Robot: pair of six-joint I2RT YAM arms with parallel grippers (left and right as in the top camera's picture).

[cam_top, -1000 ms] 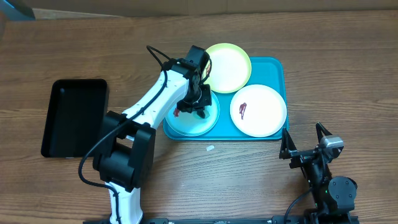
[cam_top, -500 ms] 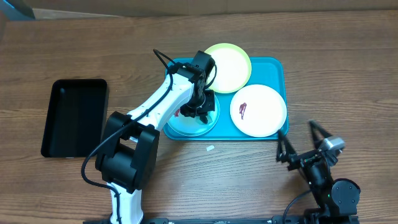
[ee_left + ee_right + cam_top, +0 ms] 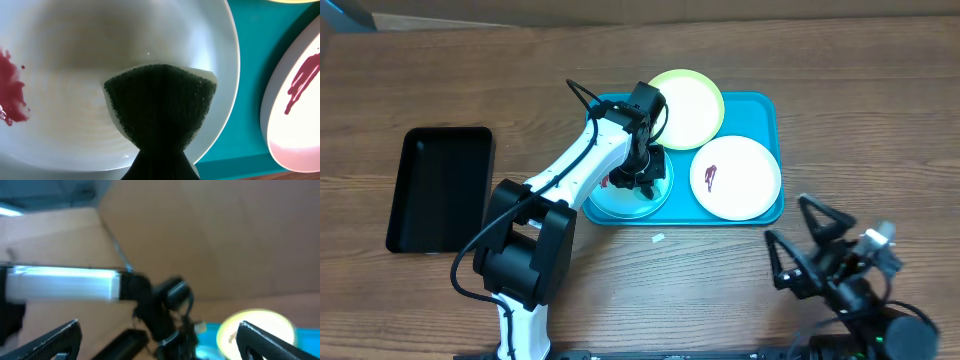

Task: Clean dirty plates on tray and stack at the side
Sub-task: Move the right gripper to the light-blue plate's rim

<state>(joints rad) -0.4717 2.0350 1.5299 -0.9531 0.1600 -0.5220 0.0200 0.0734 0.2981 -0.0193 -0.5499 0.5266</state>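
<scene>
Overhead: right gripper [image 3: 784,217] sits off the near right corner of the tray [image 3: 760,105], fingers wide apart, holding nothing. On the tray's near left, left gripper [image 3: 638,178] is clamped on a sponge [image 3: 162,100] pressed onto the bluish-white plate [image 3: 75,75]; the red smear [image 3: 12,95] at its rim is not wiped yet. White plate [image 3: 745,180], near right on the tray, carries its smear [image 3: 709,176], untouched. Yellow-green plate [image 3: 690,105], at the tray's far edge, carries a smear on its left side. Judgement: early stage, all three plates on the tray, none stacked.

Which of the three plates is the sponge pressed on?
The bluish-white plate, leftmost on the tray; the white plate and the yellow-green plate lie uncovered.
</scene>
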